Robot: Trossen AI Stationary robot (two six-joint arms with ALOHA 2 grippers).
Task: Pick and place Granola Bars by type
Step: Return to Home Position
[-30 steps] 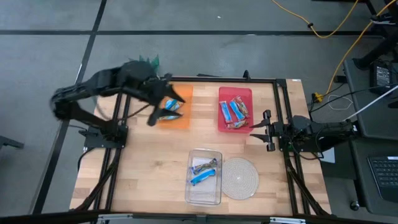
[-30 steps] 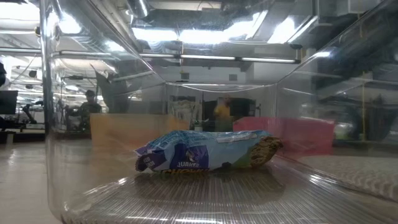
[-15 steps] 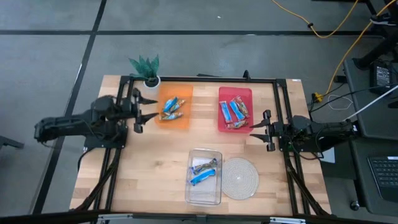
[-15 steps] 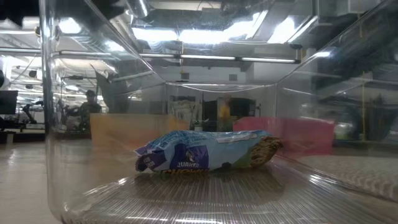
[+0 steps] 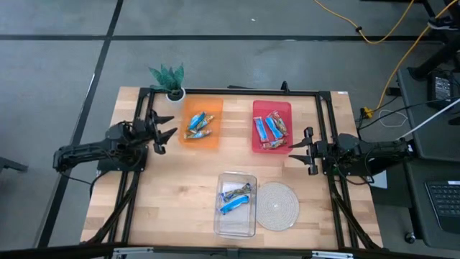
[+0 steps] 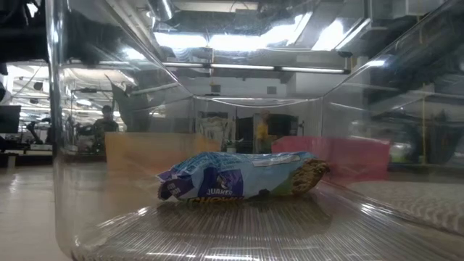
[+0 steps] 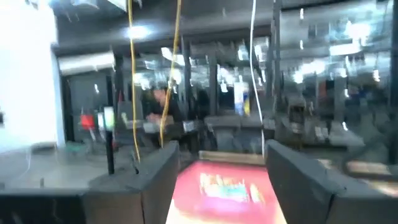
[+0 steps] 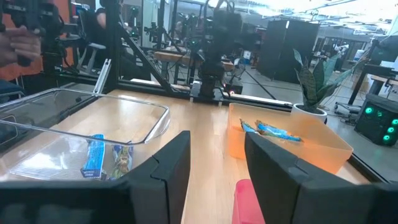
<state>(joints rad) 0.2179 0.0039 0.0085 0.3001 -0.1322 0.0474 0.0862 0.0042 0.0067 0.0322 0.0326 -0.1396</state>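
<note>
Blue-wrapped granola bars [image 5: 199, 124] lie in the orange tray [image 5: 213, 140]. Blue and reddish bars [image 5: 270, 129] lie in the red tray [image 5: 259, 147]. Two more bars [image 5: 235, 199] rest in the clear tray [image 5: 248, 229]; the low view shows one of them [image 6: 239, 177] up close. My left gripper [image 5: 169, 127] is open and empty, just left of the orange tray; its wrist view looks across at the red tray [image 7: 227, 186]. My right gripper [image 5: 291, 152] is open and empty, just right of the red tray, facing the clear tray [image 8: 81, 124] and the orange tray [image 8: 286, 146].
A round woven mat [image 5: 277, 205] lies right of the clear tray. A small potted plant [image 5: 169, 78] stands at the far left corner, beside the orange tray. Black frame rails [image 5: 327, 122] run along both sides of the table. Bare wood shows near the left arm's front.
My left arm has drawn back from above the orange tray toward the table's left edge, and its gripper now sits beside that tray. The bars in the orange tray lie uncovered. The right arm has kept still.
</note>
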